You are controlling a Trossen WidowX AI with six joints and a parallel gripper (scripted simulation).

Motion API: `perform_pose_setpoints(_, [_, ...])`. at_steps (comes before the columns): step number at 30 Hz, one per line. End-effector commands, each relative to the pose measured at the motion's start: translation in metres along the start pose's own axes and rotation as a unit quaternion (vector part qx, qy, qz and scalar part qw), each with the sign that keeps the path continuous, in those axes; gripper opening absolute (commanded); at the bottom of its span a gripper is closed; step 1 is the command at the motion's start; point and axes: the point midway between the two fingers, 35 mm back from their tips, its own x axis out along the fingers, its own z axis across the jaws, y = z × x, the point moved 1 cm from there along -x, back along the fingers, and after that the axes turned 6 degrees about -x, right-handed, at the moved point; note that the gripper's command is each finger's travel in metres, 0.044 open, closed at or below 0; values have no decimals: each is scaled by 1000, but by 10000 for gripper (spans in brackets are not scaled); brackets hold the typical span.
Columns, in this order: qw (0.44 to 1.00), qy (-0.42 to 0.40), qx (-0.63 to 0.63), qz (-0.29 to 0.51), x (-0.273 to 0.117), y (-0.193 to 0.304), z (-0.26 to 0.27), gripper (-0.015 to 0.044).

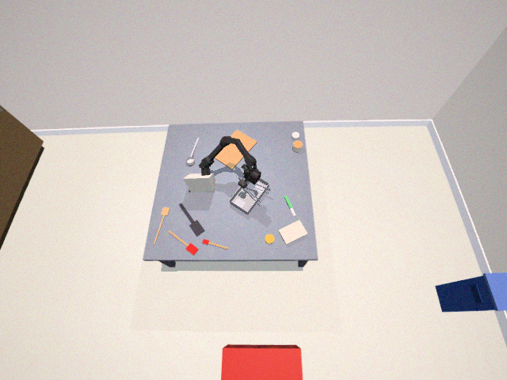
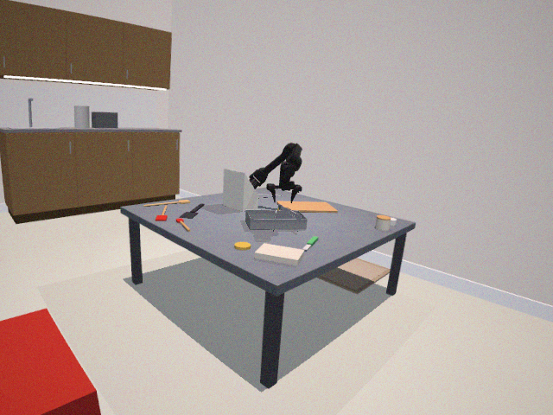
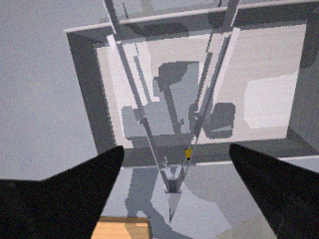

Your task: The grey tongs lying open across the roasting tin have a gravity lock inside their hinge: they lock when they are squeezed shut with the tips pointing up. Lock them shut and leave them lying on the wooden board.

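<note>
The grey tongs [image 3: 172, 186] lie open across the roasting tin [image 1: 238, 207] [image 2: 272, 222] [image 3: 85, 90]. In the wrist view their two arms spread toward the top, and the hinge end sticks out past the tin's near rim. A small yellow part shows beside the hinge. My gripper [image 2: 283, 201] [image 3: 175, 149] is wide open and empty, above the hinge end of the tongs. In the wrist view its fingertips stand on either side of the arms near the hinge, touching neither. The wooden board [image 1: 231, 157] [image 2: 312, 206] [image 3: 120, 229] lies flat beside the tin, with nothing on it.
A pale upright block [image 1: 200, 184] [image 2: 233, 189] stands beside the arm's base. A ladle [image 1: 190, 161], a dark spatula [image 1: 196, 227], a green-handled tool [image 1: 288, 202], a cream slab [image 1: 293, 231] [image 2: 279, 253], a yellow disc [image 1: 269, 238] and an orange-lidded jar [image 1: 297, 145] lie or stand around.
</note>
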Motion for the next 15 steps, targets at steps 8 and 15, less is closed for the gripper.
perform_pose_setpoints(8, [1000, -1, 3, 1, 19, -1, 1, 440])
perform_pose_setpoints(15, [1000, -1, 4, 1, 31, -1, 1, 440])
